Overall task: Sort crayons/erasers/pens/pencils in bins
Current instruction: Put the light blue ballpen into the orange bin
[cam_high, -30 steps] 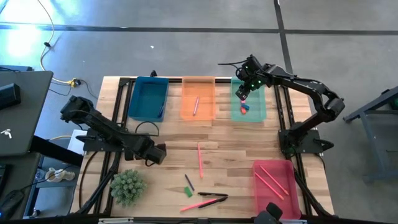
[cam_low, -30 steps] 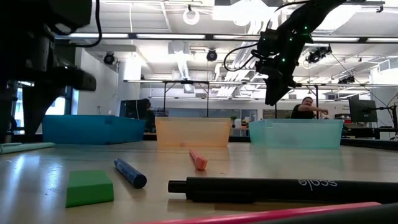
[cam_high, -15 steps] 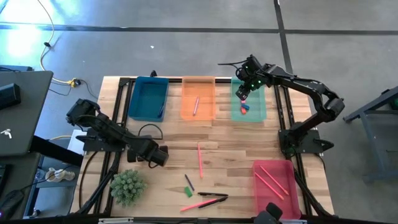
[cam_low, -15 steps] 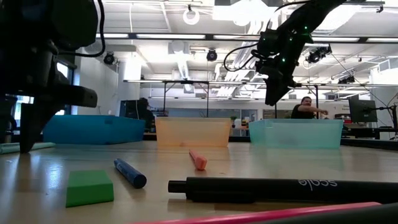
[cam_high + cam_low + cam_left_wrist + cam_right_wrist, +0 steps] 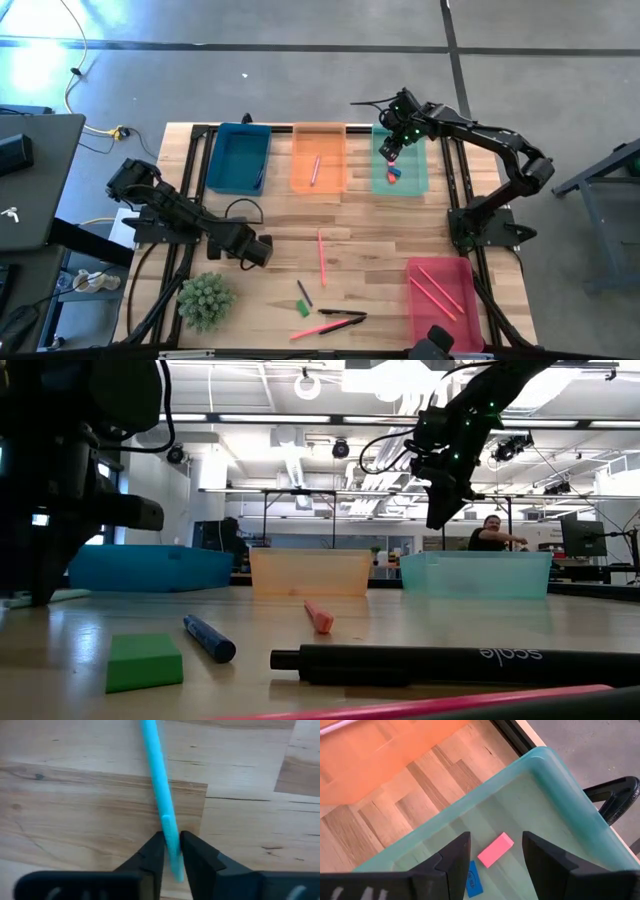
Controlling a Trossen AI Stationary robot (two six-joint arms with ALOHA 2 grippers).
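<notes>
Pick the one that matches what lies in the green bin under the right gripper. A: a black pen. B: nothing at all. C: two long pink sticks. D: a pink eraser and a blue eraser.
D: the right wrist view shows a pink eraser and a blue eraser on the floor of the green bin, below the open right gripper.

From overhead I get even, bright light on the bench [image 5: 380,225], with only soft shadows. In the low view, ceiling strip lights [image 5: 300,418] glare and throw the left arm [image 5: 60,480] into black silhouette; the nearest black pen [image 5: 450,663] is soft. The left wrist view blurs the blue stick [image 5: 160,795] slightly.
</notes>
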